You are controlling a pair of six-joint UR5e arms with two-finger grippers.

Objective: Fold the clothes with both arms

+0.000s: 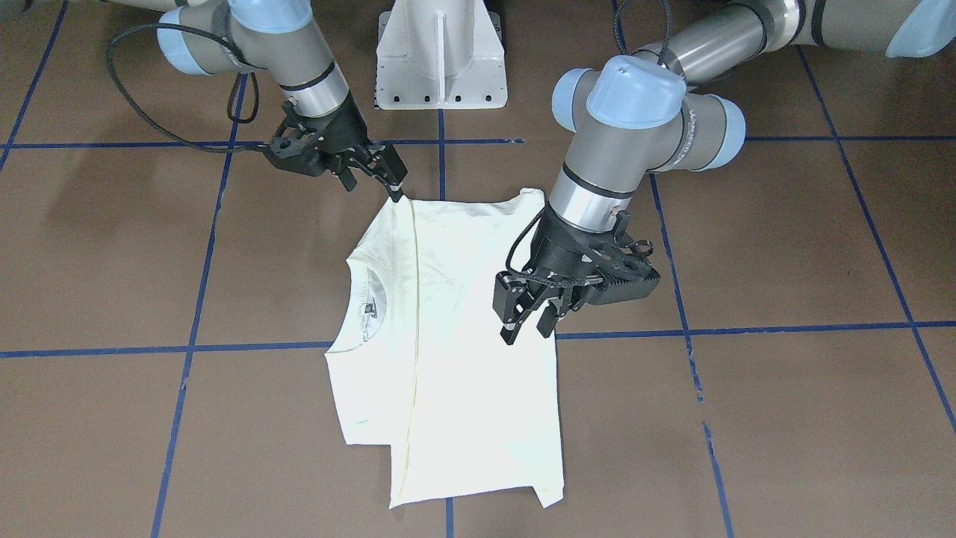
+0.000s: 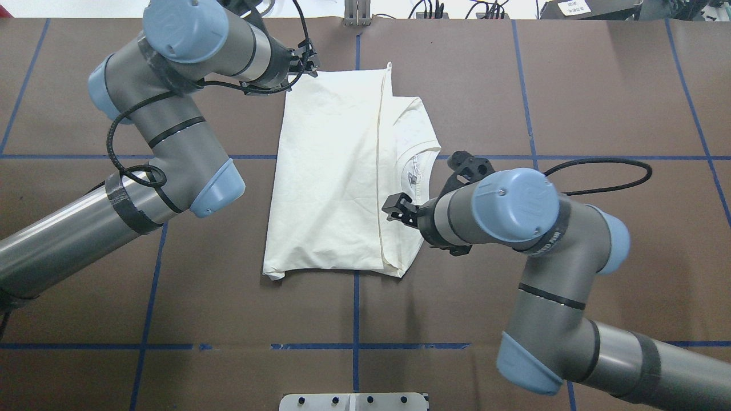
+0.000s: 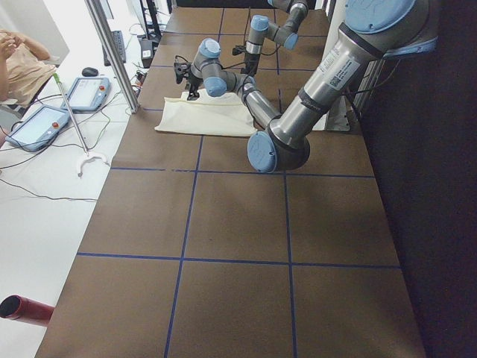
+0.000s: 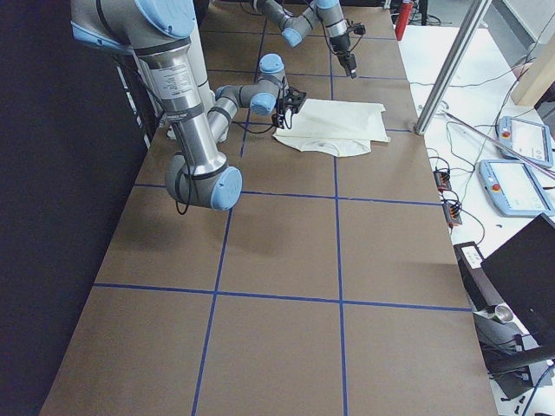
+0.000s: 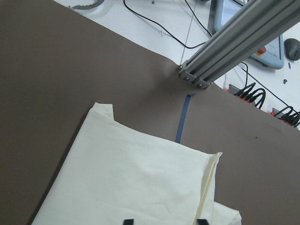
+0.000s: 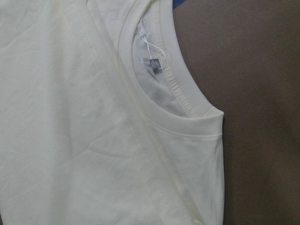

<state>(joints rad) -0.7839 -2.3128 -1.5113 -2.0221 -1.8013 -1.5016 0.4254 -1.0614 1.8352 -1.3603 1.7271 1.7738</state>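
Though folded, T-shirt (image 1: 463, 336) front unseen

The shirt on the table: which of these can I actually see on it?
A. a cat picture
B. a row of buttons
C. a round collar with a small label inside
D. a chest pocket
C: the shirt lies folded with plain cream cloth up, and the right wrist view shows its ribbed collar with a small label inside.
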